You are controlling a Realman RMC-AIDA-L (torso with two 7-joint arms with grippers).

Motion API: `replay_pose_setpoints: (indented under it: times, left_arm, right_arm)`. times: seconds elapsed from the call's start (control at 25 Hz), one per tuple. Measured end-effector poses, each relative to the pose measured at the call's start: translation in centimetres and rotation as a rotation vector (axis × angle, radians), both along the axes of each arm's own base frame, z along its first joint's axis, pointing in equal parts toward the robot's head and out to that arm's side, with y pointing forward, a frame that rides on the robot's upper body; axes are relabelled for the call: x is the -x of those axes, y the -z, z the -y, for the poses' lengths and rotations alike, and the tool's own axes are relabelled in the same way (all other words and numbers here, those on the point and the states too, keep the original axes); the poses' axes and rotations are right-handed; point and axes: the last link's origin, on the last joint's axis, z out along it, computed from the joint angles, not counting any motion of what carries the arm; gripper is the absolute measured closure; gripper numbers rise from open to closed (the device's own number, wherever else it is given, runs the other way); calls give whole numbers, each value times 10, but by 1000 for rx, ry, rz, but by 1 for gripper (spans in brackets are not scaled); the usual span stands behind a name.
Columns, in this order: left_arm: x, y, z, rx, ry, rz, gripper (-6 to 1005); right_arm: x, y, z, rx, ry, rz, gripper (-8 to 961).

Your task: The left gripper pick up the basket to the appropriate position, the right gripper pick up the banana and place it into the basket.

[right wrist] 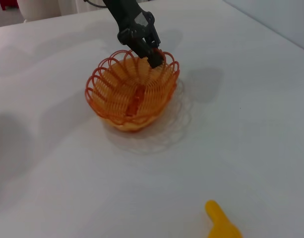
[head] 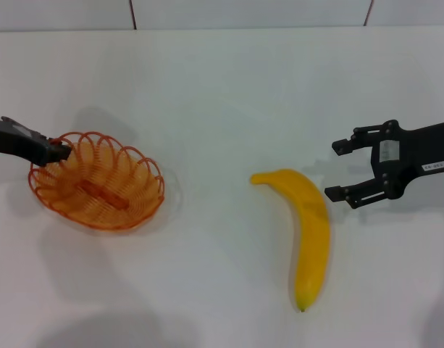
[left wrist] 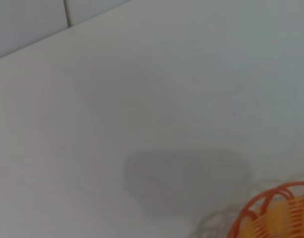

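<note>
Left hand [head: 61, 151] closing on the rim of the orange wire basket [head: 98, 181] at table [head: 222, 94] left, right hand [head: 345, 171] spread wide just beside the banana [head: 308, 225] lying mid-right; thin one-sided rim grip could let the basket tip when moved.
</note>
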Motion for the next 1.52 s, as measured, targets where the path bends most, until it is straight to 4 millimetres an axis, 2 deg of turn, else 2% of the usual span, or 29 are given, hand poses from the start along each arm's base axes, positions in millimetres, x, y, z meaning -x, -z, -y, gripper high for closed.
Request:
replay_pose_setpoints:
  times: [0.44, 0.92, 1.52]
  left_arm:
    - [-11, -2, -2, -17, 21, 63, 892]
    - [-29, -9, -6, -118, 134, 254, 914]
    - [-19, 18, -4, -183, 76, 426, 919]
  right_arm:
    - [0, 1, 0, 1, 1, -2, 73]
    - [1, 1, -1, 1, -1, -3, 74]
    - [4, 5, -3, 22, -4, -4, 74]
